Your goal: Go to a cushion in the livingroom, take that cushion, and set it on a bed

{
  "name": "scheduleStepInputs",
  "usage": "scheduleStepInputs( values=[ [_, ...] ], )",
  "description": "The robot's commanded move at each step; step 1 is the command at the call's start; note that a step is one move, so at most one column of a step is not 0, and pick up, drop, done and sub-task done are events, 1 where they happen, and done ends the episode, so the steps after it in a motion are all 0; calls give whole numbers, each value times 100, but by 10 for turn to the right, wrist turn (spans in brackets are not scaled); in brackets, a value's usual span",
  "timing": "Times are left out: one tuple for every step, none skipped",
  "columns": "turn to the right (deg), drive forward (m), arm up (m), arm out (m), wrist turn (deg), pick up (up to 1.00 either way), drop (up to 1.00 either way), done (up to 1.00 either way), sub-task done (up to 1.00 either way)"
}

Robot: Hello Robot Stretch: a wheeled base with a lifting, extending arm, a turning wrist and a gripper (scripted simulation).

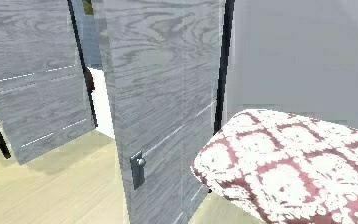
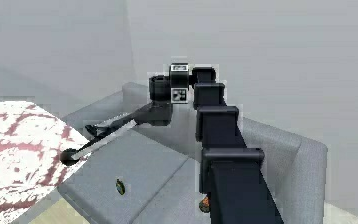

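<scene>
Arm side view: pincer (image 2: pixel 79 145) by sofa (image 2: pixel 147 165) seat, tips at edge of patterned bulk (image 2: pixel 17 140); we cannot tell whether it grasps anything. Likely risk: edge contact shoves bulk aside.

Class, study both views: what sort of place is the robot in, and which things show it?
Probably a living room in a house, though I cannot be sure: a grey sofa with a low back against the wall, a red-and-white patterned padded piece beside it, and grey wood-grain doors.
</scene>
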Motion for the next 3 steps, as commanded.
scheduleStepInputs(
  values=[
    [0, 0, 0, 0, -450, 0, 0, 0, 0],
    [0, 0, 0, -24, 0, 0, 0, 0, 0],
    [-450, 0, 0, 0, 0, 0, 0, 0, 0]
  ],
)
